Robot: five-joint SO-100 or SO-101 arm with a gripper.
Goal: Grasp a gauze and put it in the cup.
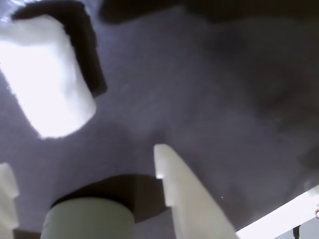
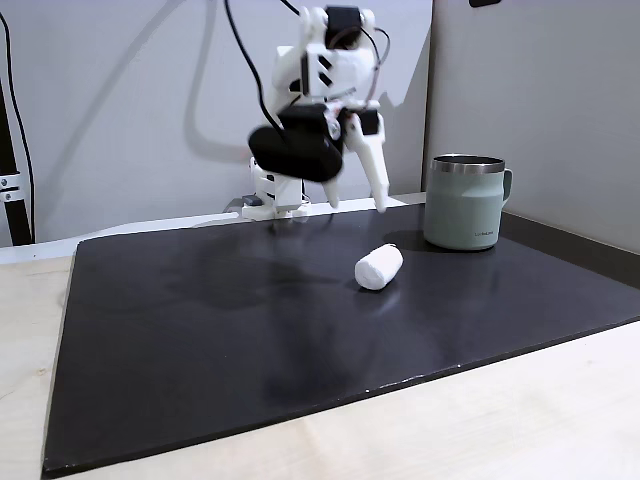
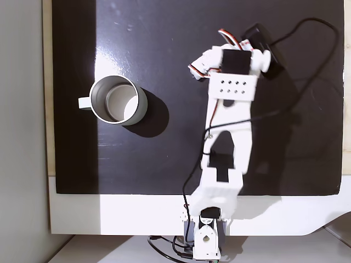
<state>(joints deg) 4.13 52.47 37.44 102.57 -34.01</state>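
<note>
Black matte worktop, nothing accomplished yet. Small white cylindrical gauze roll lying sideways, ungrasped, near sage-green steel-rimmed cup. White two-finger end effector raised above, spread open, empty. Remaining: descend, grip, carry, drop.

The wrist view rides close above the black mat, looking down past the gripper's fingers at the bright, blurred gauze roll on it. One fixed view sits low at the table's front edge, facing the arm and the back wall across the whole mat, while another fixed view hangs overhead and looks straight down. Both fixed views share the mat, the arm and the cup.
</note>
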